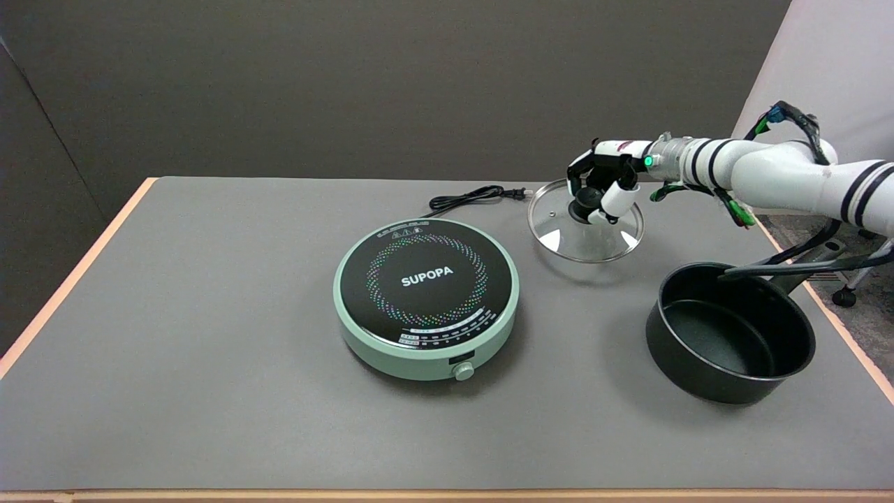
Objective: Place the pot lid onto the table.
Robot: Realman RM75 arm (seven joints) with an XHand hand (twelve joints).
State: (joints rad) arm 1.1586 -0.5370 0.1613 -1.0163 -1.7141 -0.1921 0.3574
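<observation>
Right hand (602, 187) grips the black knob of the glass pot lid (585, 232), held tilted above the grey table (209, 314), behind the open black pot (730, 334) and right of the green induction cooker (426, 297).

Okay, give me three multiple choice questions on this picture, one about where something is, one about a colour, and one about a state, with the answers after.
1. Where is the black pot?
A. On the cooker
B. On the table, right of the cooker
C. Under the lid

2. What colour is the body of the induction cooker?
A. Pale green
B. Red
C. Yellow

3. What is the right hand doing?
A. Hanging open over the pot
B. Pressing the cooker's dial
C. Holding the glass lid by its knob

Answers:
1 B, the pot stands on the grey tabletop, apart from the cooker.
2 A, the rim and side are pale green around a black top.
3 C, the fingers are closed around the black knob, with the lid tilted beside the power cord.
</observation>
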